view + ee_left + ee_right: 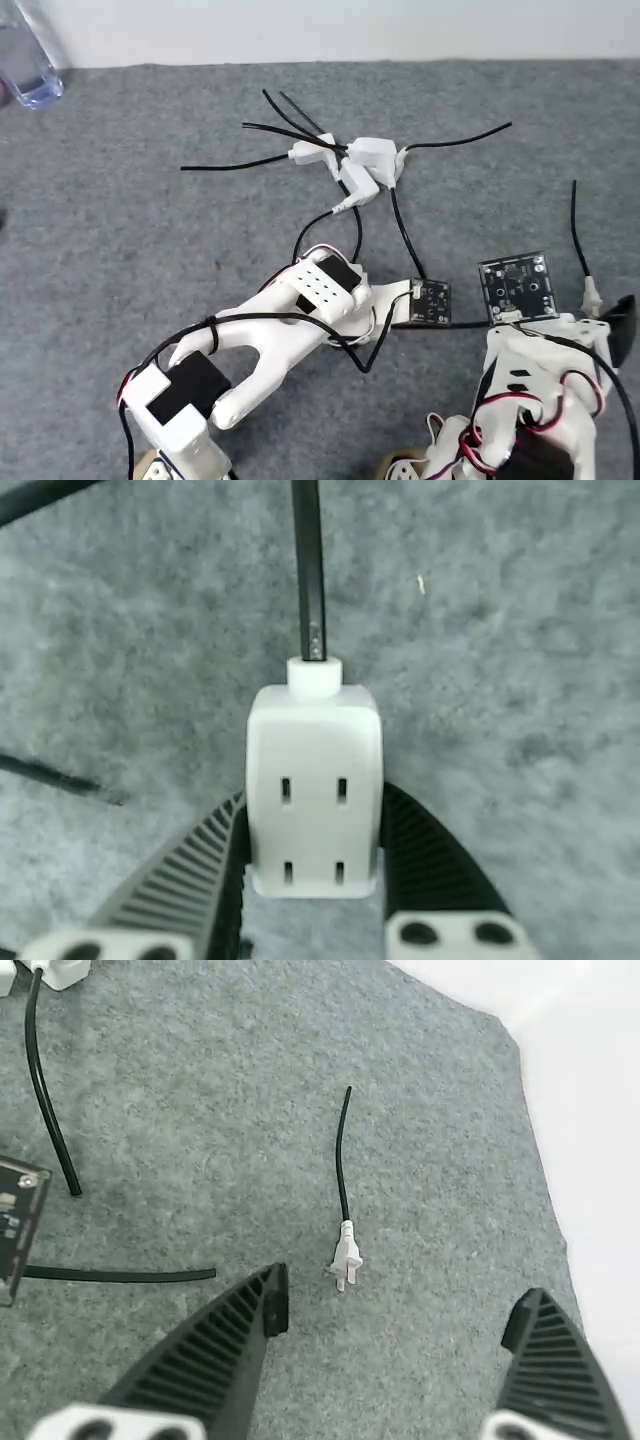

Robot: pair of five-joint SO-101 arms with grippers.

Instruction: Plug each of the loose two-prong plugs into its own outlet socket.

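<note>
The left gripper [312,815] is grasping a white outlet socket [315,735], its fingers [195,865] pressing against both side walls of the block. The socket's face is showing two pairs of slots. Its black cord [308,570] is running straight away from the gripper across the grey table [520,630]. From above, the left arm [290,320] is lying over the 6 o'clock part of the table and pointing toward 2 o'clock.

The right gripper [400,1305] is standing released, its fingers [225,1335] spread wide and touching nothing. A loose two-prong plug [345,1260] is lying flat on the table near the gap between them. Its prongs are facing the gripper and its thin cord is trailing away. From above, this plug is sitting at about 4 o'clock, just beside the right arm [540,390].

A cluster of white connectors [352,165] is lying at 12 o'clock from the table's centre, with black cords fanning out on both sides. A clear container [25,70] is standing at the 10 o'clock corner.
</note>
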